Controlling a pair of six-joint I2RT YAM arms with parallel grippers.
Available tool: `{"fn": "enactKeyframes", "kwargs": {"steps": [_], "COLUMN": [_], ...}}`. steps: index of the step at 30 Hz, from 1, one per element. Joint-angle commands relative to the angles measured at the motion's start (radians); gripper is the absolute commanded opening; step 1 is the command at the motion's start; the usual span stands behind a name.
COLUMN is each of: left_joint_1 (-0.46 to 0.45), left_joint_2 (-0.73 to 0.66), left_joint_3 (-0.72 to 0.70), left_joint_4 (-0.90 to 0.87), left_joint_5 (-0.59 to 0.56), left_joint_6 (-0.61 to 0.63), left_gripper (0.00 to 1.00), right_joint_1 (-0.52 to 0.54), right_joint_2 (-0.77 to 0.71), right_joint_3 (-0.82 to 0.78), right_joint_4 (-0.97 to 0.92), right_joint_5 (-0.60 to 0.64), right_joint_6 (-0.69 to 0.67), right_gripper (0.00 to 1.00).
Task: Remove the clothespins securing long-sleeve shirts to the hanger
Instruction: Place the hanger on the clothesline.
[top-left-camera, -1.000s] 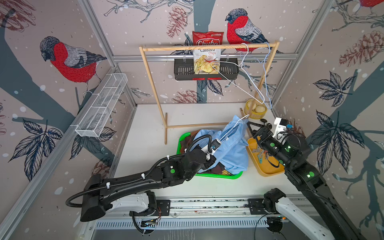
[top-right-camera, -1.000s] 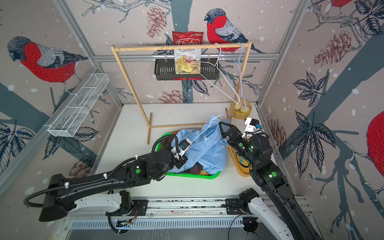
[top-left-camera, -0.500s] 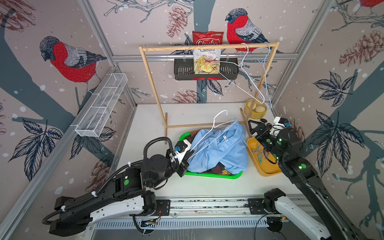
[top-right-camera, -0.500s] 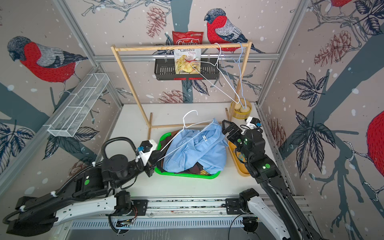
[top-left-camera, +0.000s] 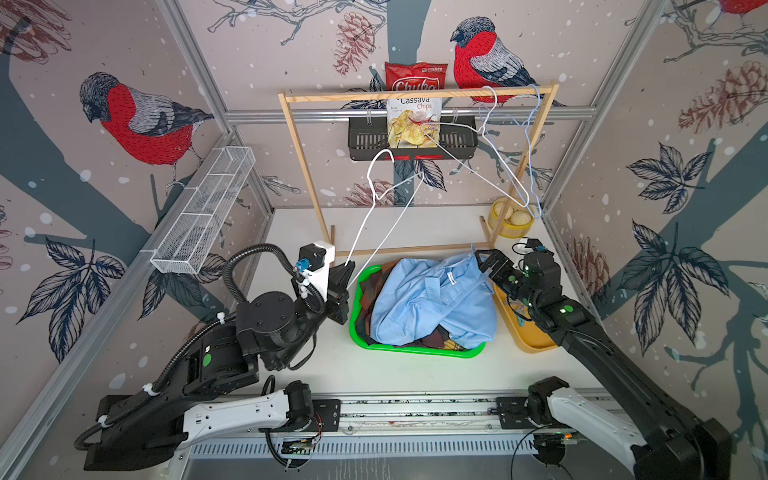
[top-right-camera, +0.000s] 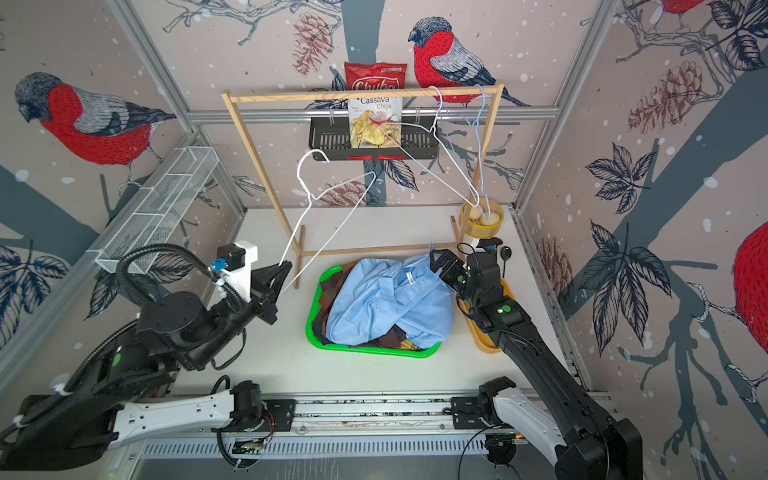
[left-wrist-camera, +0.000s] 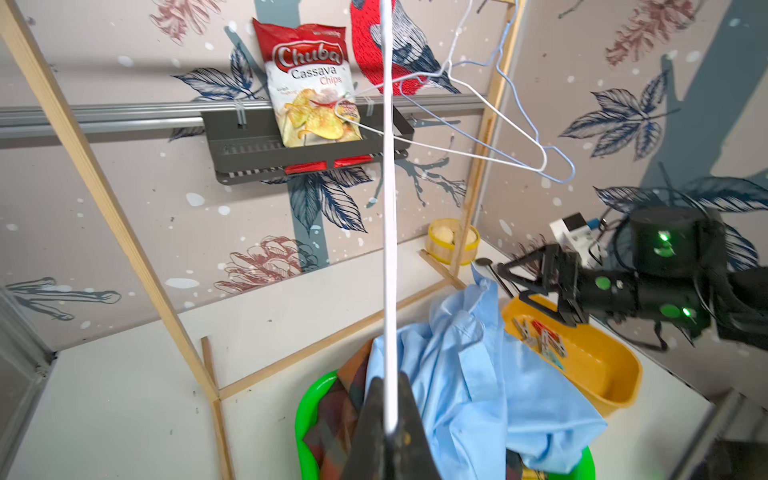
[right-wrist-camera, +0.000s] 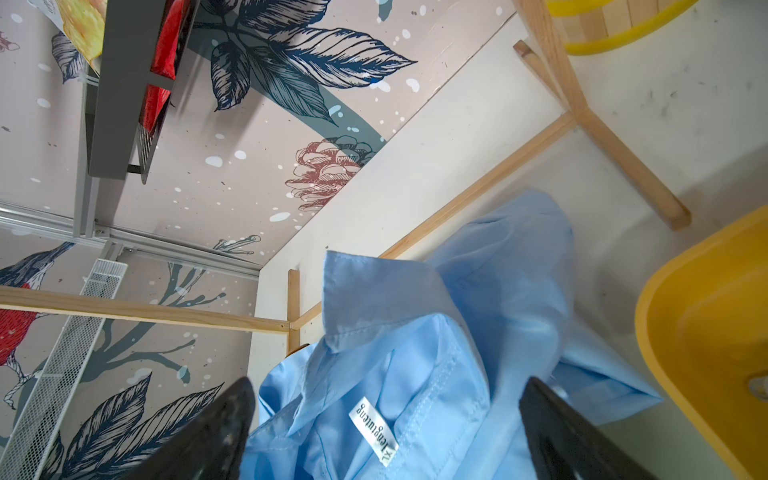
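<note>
My left gripper (top-left-camera: 348, 266) (top-right-camera: 286, 266) (left-wrist-camera: 388, 390) is shut on the lower corner of a bare white wire hanger (top-left-camera: 361, 232) (top-right-camera: 297, 230) (left-wrist-camera: 390, 208), held up left of the green basket (top-left-camera: 357, 328) (top-right-camera: 311, 328). The light blue shirt (top-left-camera: 432, 303) (top-right-camera: 386, 303) (left-wrist-camera: 478, 374) (right-wrist-camera: 395, 353) lies crumpled in the basket on a dark plaid shirt (top-left-camera: 368, 291) (left-wrist-camera: 336, 411). My right gripper (top-left-camera: 484, 259) (top-right-camera: 438, 259) (right-wrist-camera: 386, 386) stands open just above the blue shirt's collar. Several clothespins (left-wrist-camera: 540, 338) lie in the yellow tray (top-left-camera: 536, 343) (left-wrist-camera: 602, 374).
A wooden rack (top-left-camera: 415, 93) spans the back, with two wire hangers (top-left-camera: 507, 174) on its right end. Behind it hangs a black wall basket (top-left-camera: 365, 141) with a chips bag. A round yellow steamer (top-left-camera: 510, 218) sits at the back right, and a mesh shelf (top-left-camera: 208, 208) is on the left wall.
My left arm has pulled back to the left with the hanger, drawing it out of the blue shirt and tilting it upward. The shirt has settled into the basket. The right gripper stayed open.
</note>
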Motion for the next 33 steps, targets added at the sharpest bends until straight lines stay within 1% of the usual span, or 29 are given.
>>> {"fn": "enactKeyframes", "kwargs": {"steps": [1, 3, 4, 6, 8, 9, 12, 14, 17, 20, 27, 33], "left_joint_1": [0.005, 0.032, 0.066, 0.164, 0.281, 0.323, 0.426, 0.515, 0.6, 0.665, 0.743, 0.757], "left_joint_2": [0.073, 0.124, 0.152, 0.208, 0.266, 0.289, 0.366, 0.418, 0.468, 0.498, 0.57, 0.606], "left_joint_3": [0.063, 0.112, 0.151, 0.214, 0.277, 0.3, 0.363, 0.411, 0.435, 0.445, 0.466, 0.462], "left_joint_4": [0.139, 0.182, 0.185, 0.177, 0.153, 0.149, 0.133, 0.108, 0.093, 0.089, 0.092, 0.098], "left_joint_5": [-0.135, -0.128, -0.107, -0.02, 0.097, 0.138, 0.23, 0.331, 0.394, 0.462, 0.575, 0.584], "left_joint_6": [0.061, 0.097, 0.102, 0.09, 0.055, 0.049, 0.031, 0.004, -0.011, -0.032, -0.071, -0.089], "left_gripper": [0.0, 0.0, 0.0, 0.0, 0.0, 0.0, 0.0, 0.0, 0.0, 0.0, 0.0, 0.0], "right_joint_1": [0.001, 0.002, 0.002, 0.002, 0.001, 0.002, 0.002, 0.002, 0.0, -0.001, -0.011, -0.01], "right_joint_2": [-0.002, -0.014, -0.023, -0.037, -0.05, -0.054, -0.074, -0.09, -0.111, -0.135, -0.147, -0.148], "right_joint_3": [-0.004, -0.019, -0.027, -0.045, -0.061, -0.067, -0.079, -0.087, -0.101, -0.117, -0.157, -0.173], "right_joint_4": [0.035, 0.035, 0.036, 0.04, 0.047, 0.048, 0.044, 0.042, 0.042, 0.04, 0.068, 0.079], "right_joint_5": [-0.022, -0.023, -0.024, -0.026, -0.03, -0.03, -0.029, -0.027, -0.024, -0.016, -0.03, -0.046], "right_joint_6": [0.009, 0.009, 0.011, 0.016, 0.021, 0.022, 0.021, 0.021, 0.024, 0.024, 0.032, 0.036], "right_gripper": [1.0, 1.0, 1.0, 1.0, 1.0, 1.0, 1.0, 1.0, 1.0, 1.0, 1.0, 1.0]}}
